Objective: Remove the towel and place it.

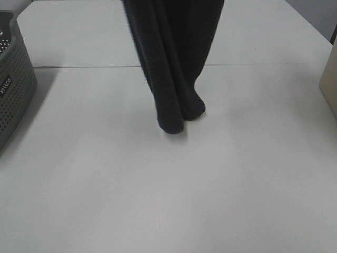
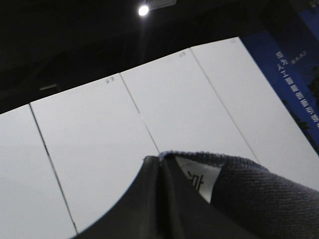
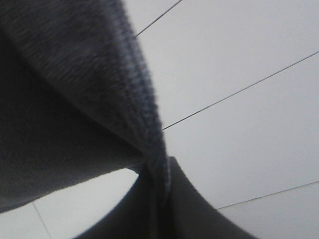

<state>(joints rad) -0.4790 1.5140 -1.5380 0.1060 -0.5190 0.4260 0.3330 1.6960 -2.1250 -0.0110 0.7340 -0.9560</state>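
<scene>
Clamping its hem, the left end effector (image 2: 158, 162) and the right end effector (image 3: 162, 185) are holding the towel (image 1: 171, 58); it is hanging lengthwise straight beneath both, seemingly brushing the table (image 1: 158, 205).

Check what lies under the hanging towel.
Only bare white table shows beneath the towel, crossed by a seam farther back. Whether its lowest folds touch the surface cannot be told. The stretch of table and seam directly behind the cloth is covered.

Left claw (image 2: 159, 167) and right claw (image 3: 162, 180) pinched closed, both pointing upward
</scene>
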